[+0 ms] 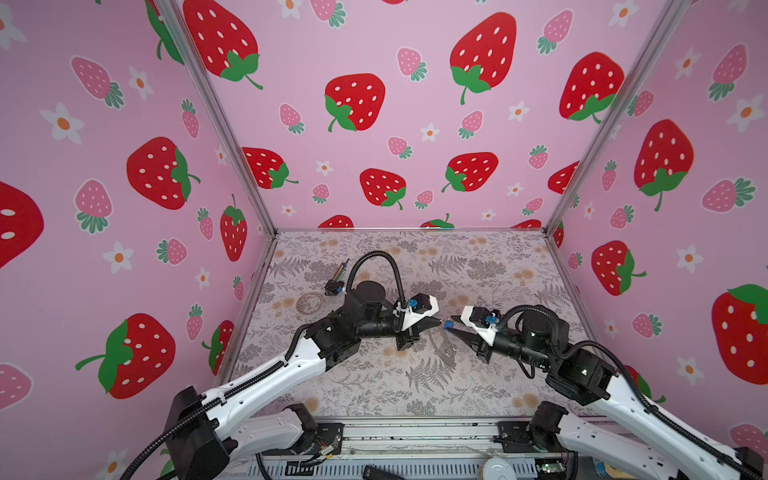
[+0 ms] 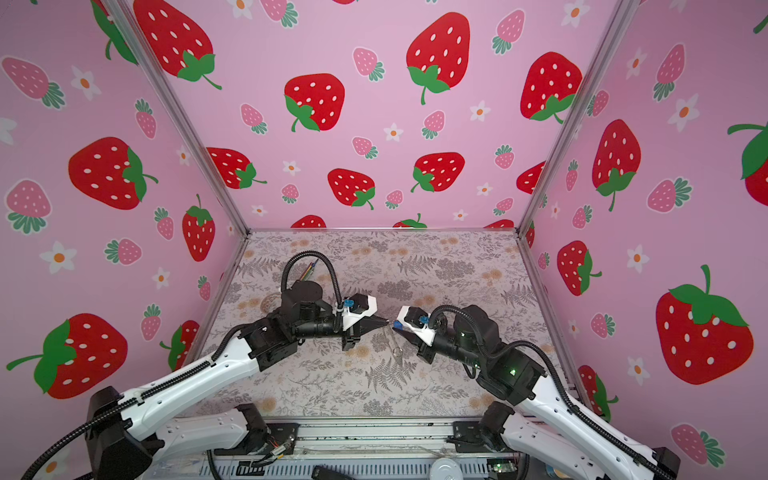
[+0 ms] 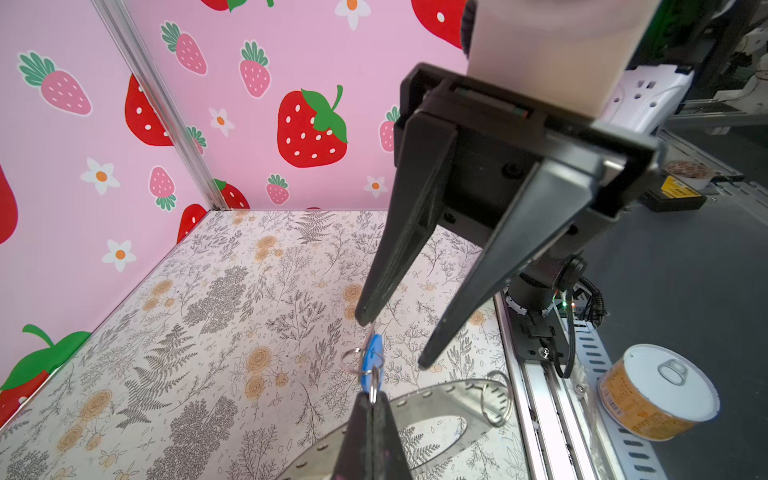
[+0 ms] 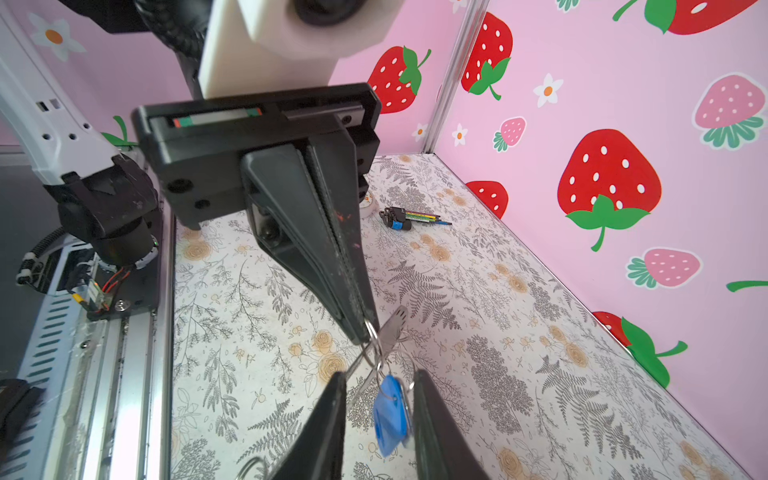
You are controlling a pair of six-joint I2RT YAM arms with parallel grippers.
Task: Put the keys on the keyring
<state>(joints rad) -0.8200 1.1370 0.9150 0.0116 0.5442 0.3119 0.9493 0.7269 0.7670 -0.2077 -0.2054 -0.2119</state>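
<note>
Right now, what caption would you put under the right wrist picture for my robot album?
The shut left gripper dangles the blue-tagged keys between the fingers of the open right gripper.

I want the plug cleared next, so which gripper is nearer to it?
Left. The left gripper is mid-table, right of the plug and nearer the camera; the right gripper sits just beyond it, farther right.

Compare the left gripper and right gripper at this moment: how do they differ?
The left gripper is shut; the right gripper is open. The left gripper pinches the keys by their wire loop; the right gripper's fingers merely flank the blue tag. Both have black tapered fingers, tips facing each other.
</note>
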